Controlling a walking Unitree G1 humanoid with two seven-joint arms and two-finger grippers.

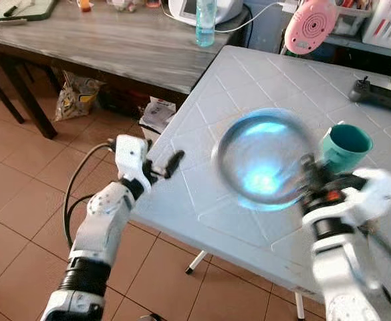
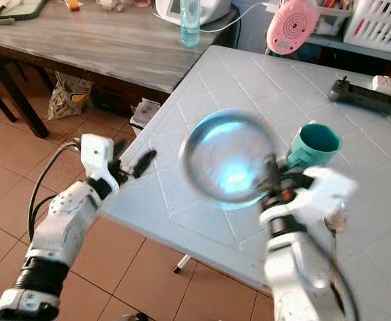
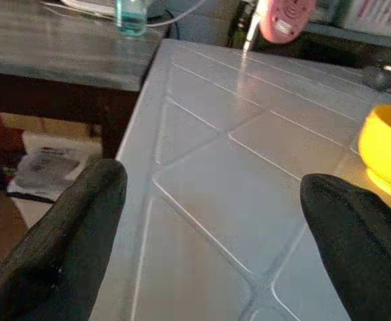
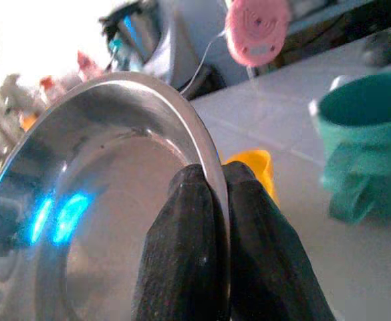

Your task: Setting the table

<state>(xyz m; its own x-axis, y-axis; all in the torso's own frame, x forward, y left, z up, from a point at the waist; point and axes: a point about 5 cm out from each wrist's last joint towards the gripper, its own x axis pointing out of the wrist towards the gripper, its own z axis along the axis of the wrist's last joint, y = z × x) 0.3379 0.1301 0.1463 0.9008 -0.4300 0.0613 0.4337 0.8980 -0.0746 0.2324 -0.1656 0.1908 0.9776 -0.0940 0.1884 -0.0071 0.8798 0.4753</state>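
Right gripper (image 4: 212, 200), fingers pinching a steel plate (image 1: 262, 160) by its rim above the table (image 1: 248, 73) (teal cup (image 1: 344, 147) already placed); left gripper (image 3: 212, 221) spread empty. Setting looks barely begun.

Place: we read a lived-in home room.
Evidence: terracotta floor tiles (image 1: 21, 194), wooden table (image 1: 101, 40), laundry basket (image 1: 389, 23).

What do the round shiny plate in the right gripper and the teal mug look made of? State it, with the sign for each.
The round shiny plate, pinched at its rim by the right gripper, looks like polished metal, probably stainless steel: it mirrors blue and white light. The teal mug has a dull, even, opaque surface without sharp glints, so likely plastic, though glazed ceramic cannot be ruled out.
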